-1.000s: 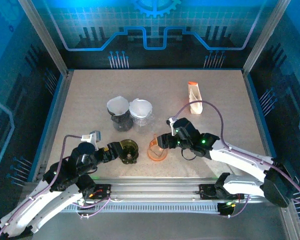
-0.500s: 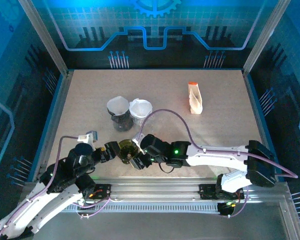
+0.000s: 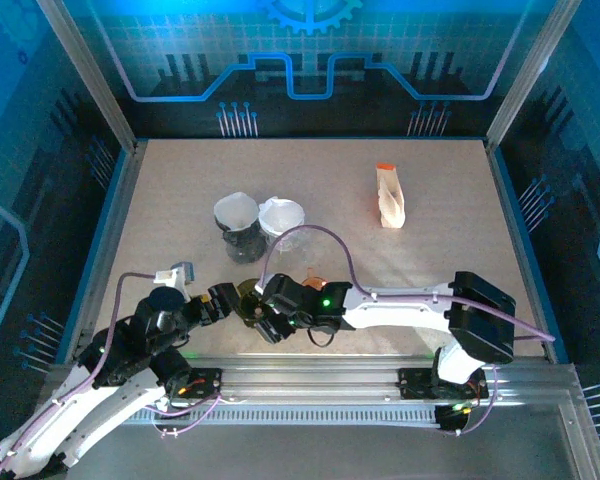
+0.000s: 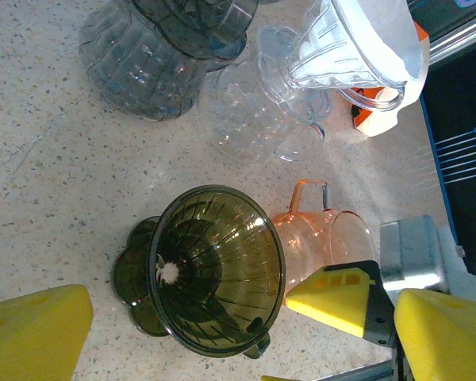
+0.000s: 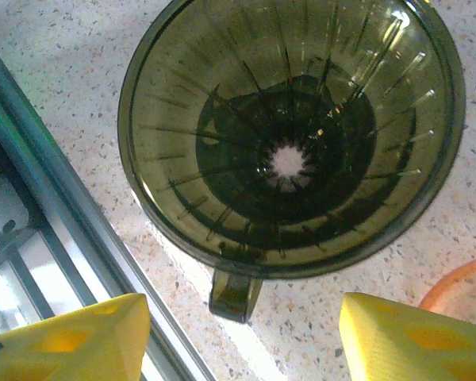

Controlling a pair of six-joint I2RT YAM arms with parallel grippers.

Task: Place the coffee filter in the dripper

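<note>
My right arm has swung in from the right side of the table (image 3: 180, 180). My right gripper (image 3: 261, 313) now hangs over the green dripper (image 3: 246, 292), a bit more to the left than a moment ago. My left arm has hardly moved.

My left gripper (image 3: 223, 301) waits just left of the green dripper. Its 2 yellow fingers (image 4: 32, 329) are spread wide and hold nothing. In the left wrist view the green dripper stands in front of the gap between them.

The green dripper sits upright near the front edge. I can see right down to the little hole in its bottom.

My right gripper is only partly open. Its 2 yellow fingers (image 5: 71, 333) hold nothing, and the dripper's handle points at the gap between them.

Just right of the green dripper stands the orange mug (image 4: 325, 234).

Farther back, a coffee filter (image 3: 236, 211) sits inside the dark dripper (image 3: 242, 241). Right beside it, the other filter (image 3: 282, 215) sits in the clear dripper (image 3: 286, 238).

Far to the right and back lies a tan packet (image 3: 388, 197) with an orange end.
</note>
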